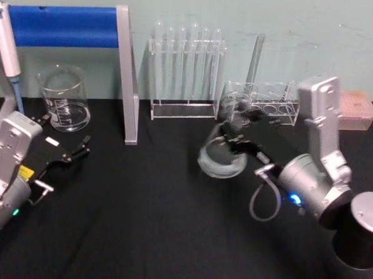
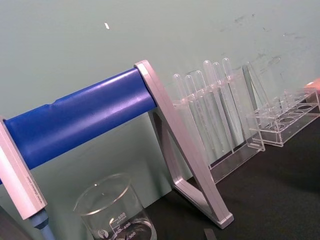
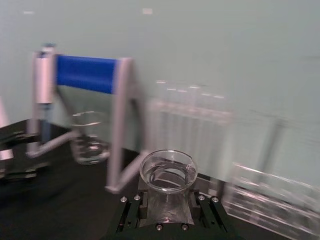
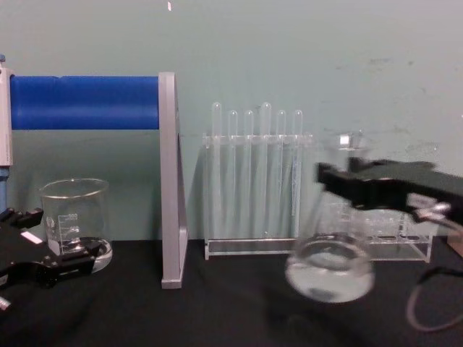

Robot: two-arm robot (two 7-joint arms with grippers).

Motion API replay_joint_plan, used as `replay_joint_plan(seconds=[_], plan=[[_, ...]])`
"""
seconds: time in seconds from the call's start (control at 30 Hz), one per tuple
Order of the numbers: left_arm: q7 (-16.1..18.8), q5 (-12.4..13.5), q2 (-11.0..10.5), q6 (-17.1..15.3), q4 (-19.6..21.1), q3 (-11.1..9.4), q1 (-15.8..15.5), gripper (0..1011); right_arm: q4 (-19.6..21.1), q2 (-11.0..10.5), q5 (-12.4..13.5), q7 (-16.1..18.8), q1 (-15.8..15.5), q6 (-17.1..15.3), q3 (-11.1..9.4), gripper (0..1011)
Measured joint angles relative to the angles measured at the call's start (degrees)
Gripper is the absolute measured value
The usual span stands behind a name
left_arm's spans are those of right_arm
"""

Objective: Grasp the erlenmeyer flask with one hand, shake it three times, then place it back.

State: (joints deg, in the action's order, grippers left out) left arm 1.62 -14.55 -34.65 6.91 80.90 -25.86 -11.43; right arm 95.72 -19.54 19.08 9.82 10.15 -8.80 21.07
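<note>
The black two-finger right end effector point(image 4: 346, 181) was clamped on the neck of the clear glass conical erlenmeyer flask point(image 4: 330, 269), tilted above the black surface point(image 1: 157, 225), apparently mid-shake. Setting it down upright would mean avoiding the clear test-tube rack point(image 4: 257, 181) behind. The left end effector point(image 1: 70, 153) sat parked, fingers apart, near a squat glass beaker point(image 1: 63, 99).

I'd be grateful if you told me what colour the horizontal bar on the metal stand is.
The bar is bright blue; the chest view shows it best.
</note>
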Motion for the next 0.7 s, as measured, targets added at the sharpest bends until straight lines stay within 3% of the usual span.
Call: replay_joint_plan(seconds=[0.17, 0.3, 0.53, 0.7], plan=[[0.0, 0.0, 0.0, 0.0, 0.0, 0.0, 0.0, 1001, -0.3, 0.4, -1.0, 5.5, 1.3, 0.8, 3.4, 453], [0.0, 0.0, 0.0, 0.0, 0.0, 0.0, 0.0, 1001, -0.6, 0.9, -1.5, 8.2, 1.9, 0.9, 4.9, 453], [0.0, 0.0, 0.0, 0.0, 0.0, 0.0, 0.0, 1001, -1.3, 1.9, -2.1, 8.9, 2.3, 0.9, 5.0, 453], [0.0, 0.0, 0.0, 0.0, 0.0, 0.0, 0.0, 1001, -1.7, 2.9, -2.7, 6.4, 1.8, 0.9, 3.3, 453]])
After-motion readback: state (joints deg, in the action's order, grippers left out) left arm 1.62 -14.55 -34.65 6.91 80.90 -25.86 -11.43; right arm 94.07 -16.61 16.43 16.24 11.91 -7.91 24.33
